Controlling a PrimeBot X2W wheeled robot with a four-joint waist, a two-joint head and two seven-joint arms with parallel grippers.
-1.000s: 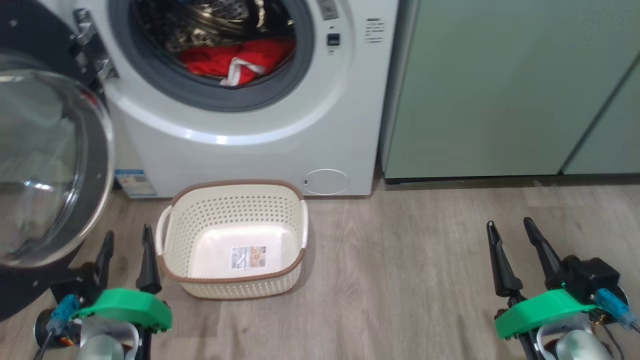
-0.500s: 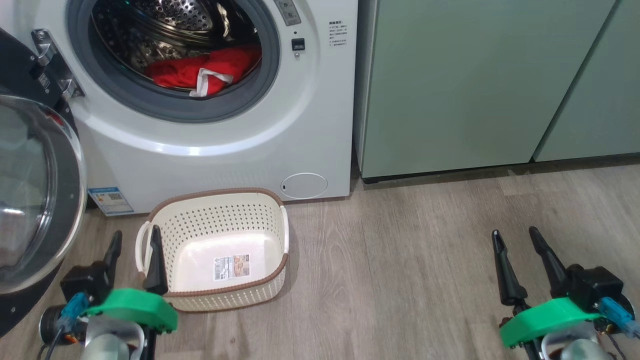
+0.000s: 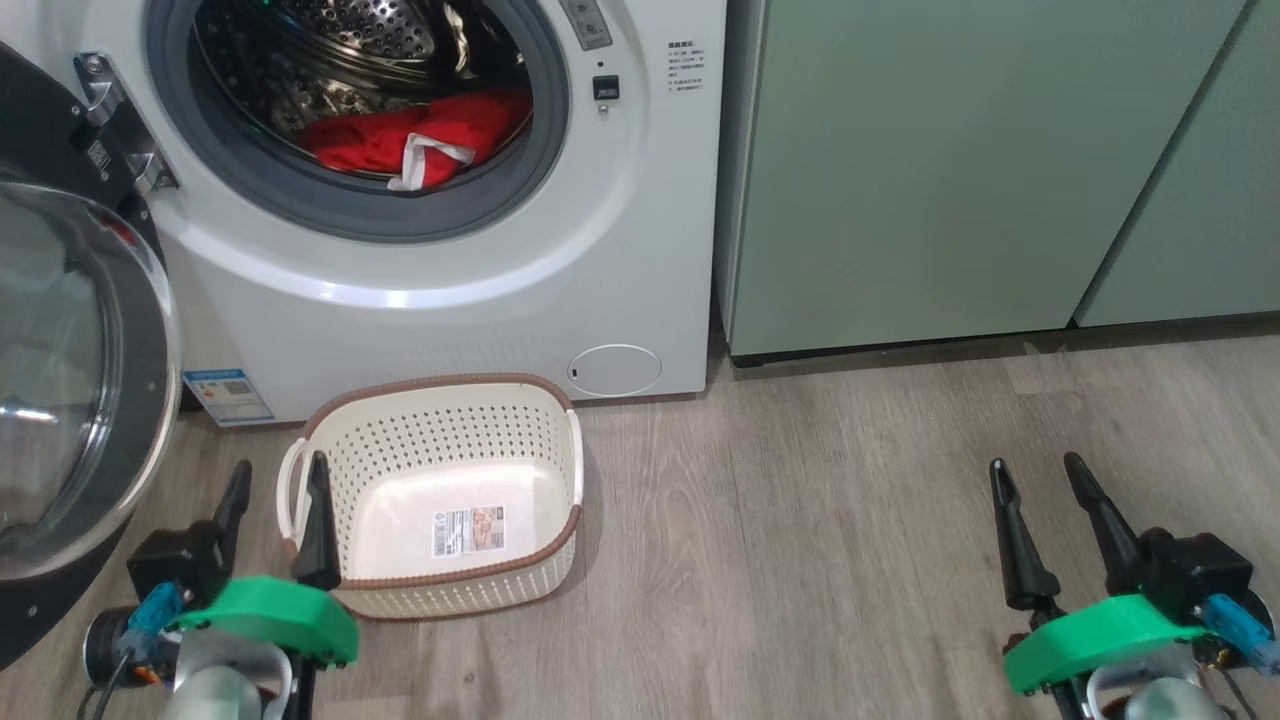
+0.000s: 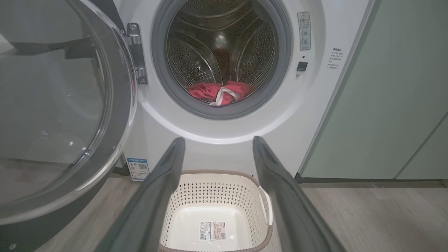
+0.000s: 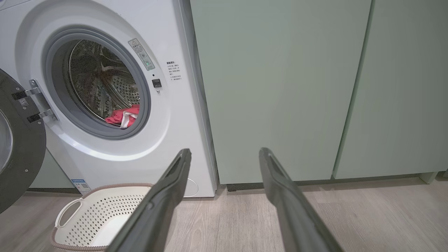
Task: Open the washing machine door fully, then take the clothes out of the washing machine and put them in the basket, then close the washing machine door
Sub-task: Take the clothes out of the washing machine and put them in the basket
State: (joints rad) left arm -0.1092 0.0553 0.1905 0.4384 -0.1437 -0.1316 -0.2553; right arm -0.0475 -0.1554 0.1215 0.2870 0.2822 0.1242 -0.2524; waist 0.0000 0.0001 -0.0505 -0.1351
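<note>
The white washing machine (image 3: 450,290) (image 4: 224,129) (image 5: 168,140) stands with its black glass-bowl door (image 3: 70,380) (image 4: 59,115) (image 5: 17,161) swung wide to the left. Red clothes with white trim (image 3: 420,135) (image 4: 218,92) (image 5: 124,115) lie at the drum's front lip. The cream basket (image 3: 440,495) (image 4: 217,210) (image 5: 94,218) sits empty on the floor before the washer. My left gripper (image 3: 278,478) (image 4: 217,141) hovers open beside the basket's left handle. My right gripper (image 3: 1037,472) (image 5: 224,152) is open over bare floor at the right, far from the washer.
Pale green cabinets (image 3: 980,170) (image 5: 280,87) stand right of the washer. Grey wood-look floor (image 3: 800,540) stretches between basket and right gripper. A blue sticker (image 3: 227,396) and round service flap (image 3: 614,369) sit low on the washer front.
The camera has shifted, so the whole scene sits further left and lower than a second ago. Both grippers stay open; clothes, basket and door look unmoved.
</note>
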